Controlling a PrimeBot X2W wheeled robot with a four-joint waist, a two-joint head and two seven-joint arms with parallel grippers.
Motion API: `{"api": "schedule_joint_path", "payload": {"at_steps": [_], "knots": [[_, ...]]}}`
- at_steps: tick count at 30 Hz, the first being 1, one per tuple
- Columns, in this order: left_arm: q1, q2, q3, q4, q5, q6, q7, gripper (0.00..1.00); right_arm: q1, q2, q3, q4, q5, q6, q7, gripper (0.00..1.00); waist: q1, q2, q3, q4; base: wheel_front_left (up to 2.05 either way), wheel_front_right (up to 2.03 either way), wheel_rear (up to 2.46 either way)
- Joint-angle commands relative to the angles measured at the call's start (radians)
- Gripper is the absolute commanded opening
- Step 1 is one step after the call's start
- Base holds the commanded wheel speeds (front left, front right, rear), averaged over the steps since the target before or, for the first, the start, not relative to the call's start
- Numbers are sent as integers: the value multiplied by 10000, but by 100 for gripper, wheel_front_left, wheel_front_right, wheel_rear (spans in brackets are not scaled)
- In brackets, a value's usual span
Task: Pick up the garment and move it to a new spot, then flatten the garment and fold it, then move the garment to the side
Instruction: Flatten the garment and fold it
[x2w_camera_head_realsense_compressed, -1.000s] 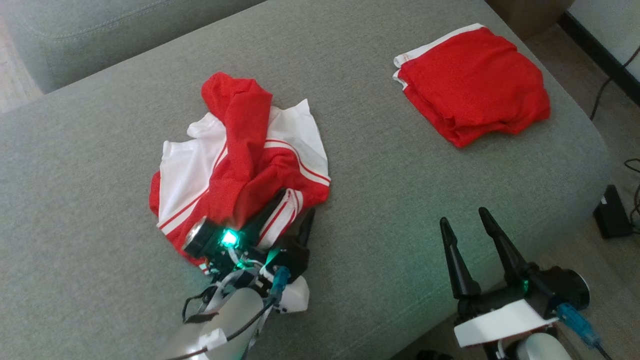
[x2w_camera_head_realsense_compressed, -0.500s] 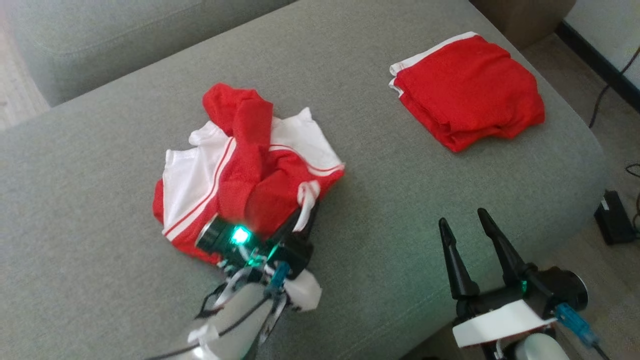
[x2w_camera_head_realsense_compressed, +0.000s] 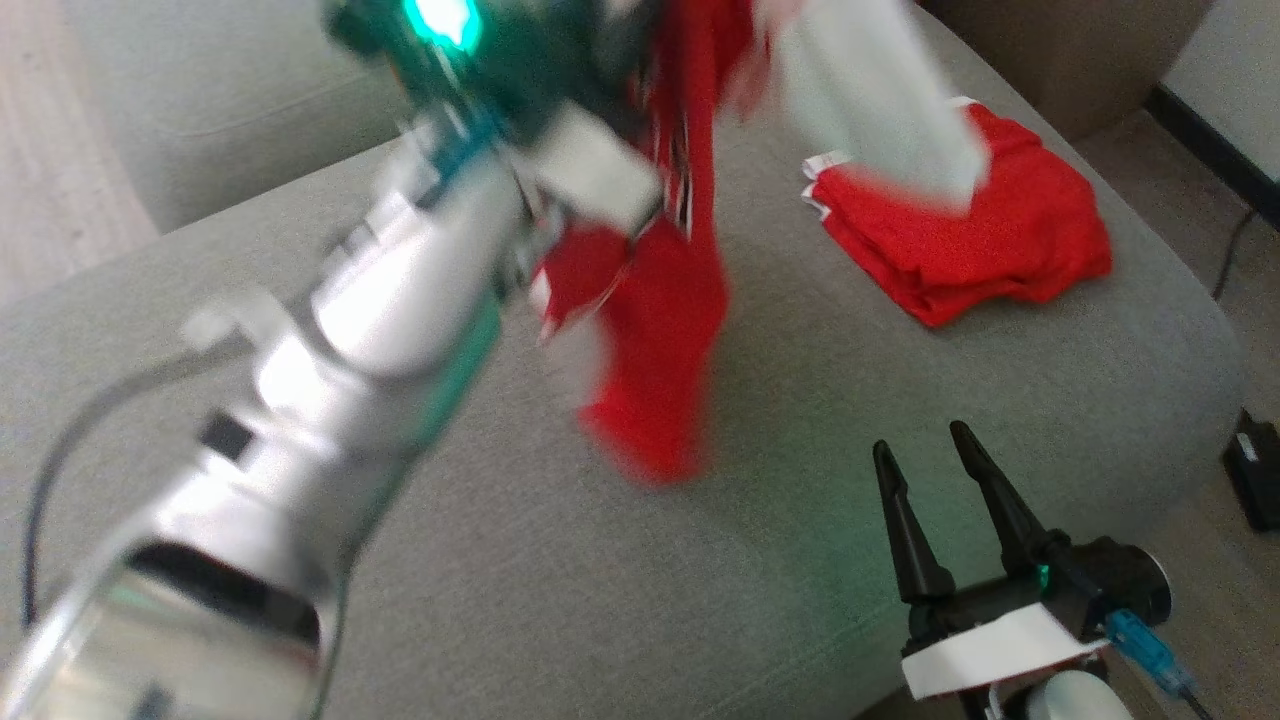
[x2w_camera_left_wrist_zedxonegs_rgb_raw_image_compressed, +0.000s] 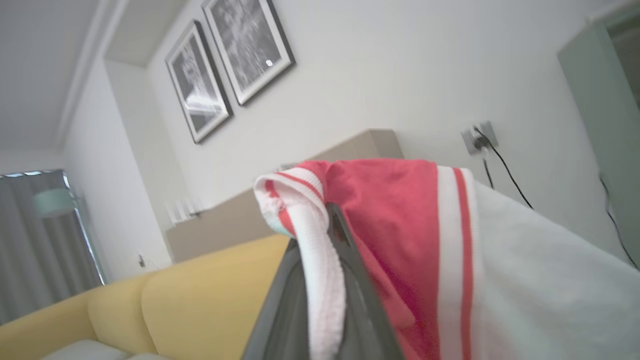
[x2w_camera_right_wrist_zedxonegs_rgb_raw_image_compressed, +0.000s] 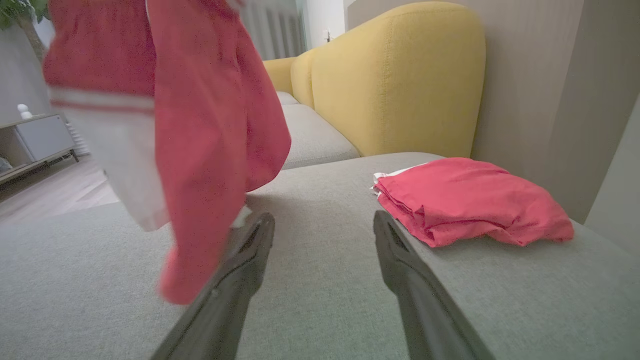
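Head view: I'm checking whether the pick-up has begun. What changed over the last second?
The left tool shut on the red-and-white garment at its ribbed edge and raised it from the grey sofa seat; it now hangs from the tool, blurred by motion. The camera shifted slightly. The right tool stayed open and low, and the folded red garment stayed on the seat.

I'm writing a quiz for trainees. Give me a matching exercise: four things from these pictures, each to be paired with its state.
Things:
1. garment
2. folded cloth
3. left gripper
4. right gripper

States:
a. open and empty
b. hanging in the air
c. lying on the sofa
d. shut on fabric

Pairs: 1-b, 2-c, 3-d, 4-a
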Motion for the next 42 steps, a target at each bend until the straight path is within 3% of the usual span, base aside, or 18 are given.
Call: {"api": "schedule_joint_path", "payload": {"at_steps": [1, 4, 7, 15, 21, 22, 23, 24, 29, 34, 38, 42], "knots": [[-852, 275, 634, -333, -195, -70, -75, 0, -157, 13, 223, -296, -6, -7, -65, 100, 0, 0, -72, 201, 0, 0, 0], [-1554, 494, 1463, -357, -791, -221, -83, 0, -127, 16, 201, -326, 7, -7, -65, 100, 0, 0, -94, 567, 0, 0, 0], [-1134, 876, 2278, -158, -1588, -234, -85, 0, -73, 19, 145, -334, 8, -7, -65, 100, 0, 0, -160, 942, 0, 0, 0], [3949, 1602, 3216, 515, -3624, -491, 233, 0, -67, 22, -36, -418, 45, -7, -65, 100, 0, 0, 100, 1782, 0, 0, 0], [6706, 1344, 3642, 897, -4629, -633, 70, 0, -99, 23, -200, -428, -46, -7, -65, 100, 0, 0, 312, 2210, 0, 0, 0], [6937, 1266, 3701, 866, -4729, -653, 41, 9, -85, 11, -222, -419, -61, -7, -65, 100, 0, 0, 313, 2281, 0, 0, 0], [7128, 1195, 3774, 836, -4822, -656, 18, 45, -70, -12, -225, -407, -75, -7, -65, 100, 0, 0, 306, 2342, 0, 0, 0], [7280, 1149, 3808, 794, -4858, -657, 1, 100, -52, -34, -228, -396, -86, -7, -65, 100, 0, 0, 286, 2397, 0, 0, 0], [7497, 1451, 3719, 141, -4184, -296, -61, 100, -10, -116, -226, -388, -120, -7, -65, 100, 0, 0, 232, 2563, 0, 0, 0], [6649, 2515, 3501, -888, -3054, 206, 172, 100, -96, -219, -157, -464, -114, -7, -65, 100, 0, 0, 446, 2601, 0, 0, 0], [5263, 3489, 3237, -1439, -2393, 207, 1437, 100, -321, -309, -28, -512, -83, -7, -65, 100, 0, 0, 867, 2511, 0, 0, 0], [3773, 4001, 2886, -1317, -2295, -283, 3292, 100, -548, -381, 85, -511, -38, -7, -65, 100, 0, 0, 1391, 2338, 0, 0, 0]]}}
